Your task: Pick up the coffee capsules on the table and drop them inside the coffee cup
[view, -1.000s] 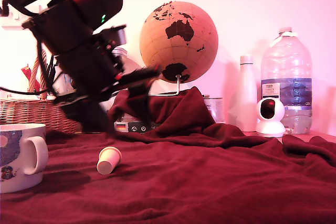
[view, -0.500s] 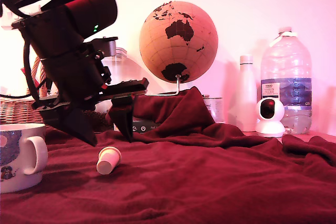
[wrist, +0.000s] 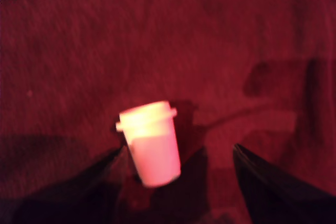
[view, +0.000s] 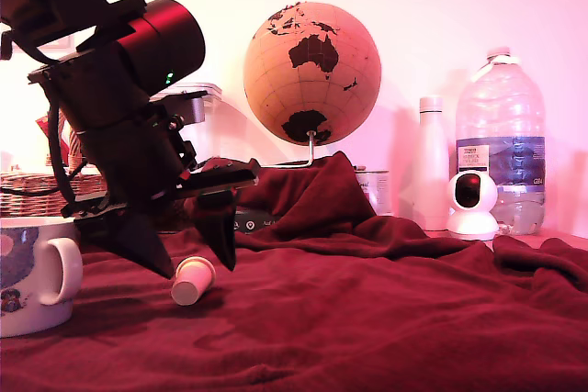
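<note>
- The gripper was spread wide, its two dark fingers reaching down on either side of a coffee capsule with one touching it, as far as the exterior view showed.
- That capsule lay on its side on the table, in the near part of the red cloth, toward the exterior view's left.
- In the wrist view the capsule sat between the fingers, closer to one of them, with nothing pinched.
- The coffee cup stood at the exterior view's far left edge, near the capsule but apart from it; its inside was hidden.
- Judged from this, the task was at an early stage: the grasp, the lift, the carry to the cup and the drop all remained.
- Only one capsule was visible; whether others existed could not be told.
</note>
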